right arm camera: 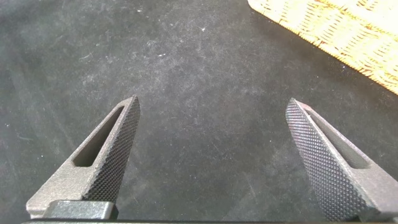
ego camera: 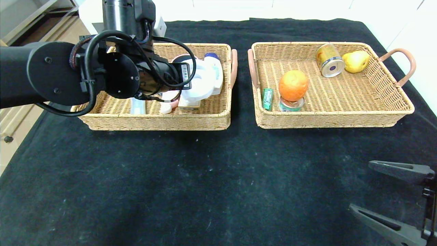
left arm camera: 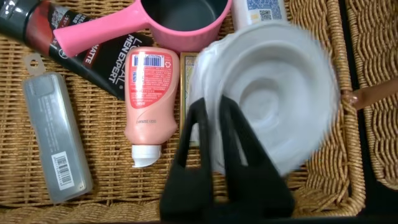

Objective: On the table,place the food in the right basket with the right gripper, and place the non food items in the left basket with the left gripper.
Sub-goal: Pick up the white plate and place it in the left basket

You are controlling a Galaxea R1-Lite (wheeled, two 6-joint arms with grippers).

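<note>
Left gripper over the left basket, fingers narrowly pinching the white tub by its rim. Right gripper wide, empty, parked over the table. Risk: tilted tub drops onto the pink bottle.

A gold can and a yellow pear lie together, perhaps touching; elsewhere a pink pan overlaps a black tube.

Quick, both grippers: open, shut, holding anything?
Left gripper: closed on the white tub's rim, over the left basket.
Right gripper: open, empty.
</note>
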